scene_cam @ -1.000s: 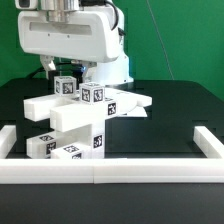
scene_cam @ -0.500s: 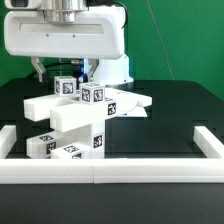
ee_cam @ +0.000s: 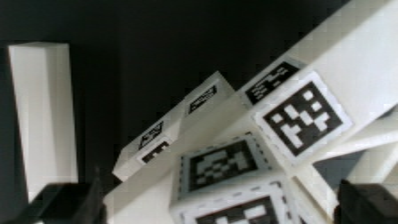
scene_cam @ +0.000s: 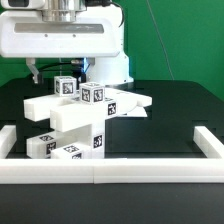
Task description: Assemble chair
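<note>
Jaws look apart and empty from where I'm standing: the robot's two-finger gripper (ee_cam: 199, 200) shows one dark fingertip (ee_cam: 63, 205) at each side of the wrist view, with tagged white parts between them and nothing pinched.

The thing it's hanging over is the half-built chair (scene_cam: 80, 120), a stack of chunky white plastic blocks carrying small black-and-white square tags. That pile sits on the black table (scene_cam: 170, 115), close behind the long white border rail (scene_cam: 110, 173) and toward the rail's end on the exterior view's left. A little tagged cube piece (scene_cam: 66, 87) sticks up on top, and a flat white slab (scene_cam: 120, 103) pokes out toward the exterior view's right. The arm's big white wrist housing (scene_cam: 65, 35) hovers right above the stack, not touching as far as I can see.

My guess is it's lining up to grab something on top, though I can't tell which part.

What worries me: the stack lies level and its parts hold together, but if the fingers come down off-centre, one tip could land on a block edge instead of straddling it and shove the pile sideways. Closing off-centre could also twist the part out of its seat.
</note>
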### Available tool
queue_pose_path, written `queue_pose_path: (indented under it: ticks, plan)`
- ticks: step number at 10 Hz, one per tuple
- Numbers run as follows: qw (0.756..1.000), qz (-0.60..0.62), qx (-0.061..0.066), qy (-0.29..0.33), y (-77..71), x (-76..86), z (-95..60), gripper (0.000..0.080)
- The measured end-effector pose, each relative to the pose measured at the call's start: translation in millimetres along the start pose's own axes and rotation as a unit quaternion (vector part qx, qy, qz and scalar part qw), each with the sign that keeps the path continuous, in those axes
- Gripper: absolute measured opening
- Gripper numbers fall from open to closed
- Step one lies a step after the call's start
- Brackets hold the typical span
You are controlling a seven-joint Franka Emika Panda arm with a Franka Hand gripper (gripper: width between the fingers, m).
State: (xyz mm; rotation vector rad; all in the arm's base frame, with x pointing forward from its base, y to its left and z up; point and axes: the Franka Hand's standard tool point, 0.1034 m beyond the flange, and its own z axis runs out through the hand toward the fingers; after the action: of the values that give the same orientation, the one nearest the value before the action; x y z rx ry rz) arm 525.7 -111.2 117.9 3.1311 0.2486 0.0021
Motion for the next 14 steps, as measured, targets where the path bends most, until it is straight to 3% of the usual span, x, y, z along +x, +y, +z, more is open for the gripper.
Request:
queue_pose_path:
  ticks: [4,6,8,14]
  plan:
    - [0.996,-0.085,-0.004,-0.003,1.7,-0.8,0.0,0.0639]
    - [0.997,-0.072,-0.004,-0.003,1.8,-0.9,0.0,0.0293]
    - [0.997,-0.071,-0.004,-0.003,2.0,-1.0,0.0,0.0284]
    - [0.991,0.133,-0.004,-0.002,1.6,-0.8,0.1,0.0284]
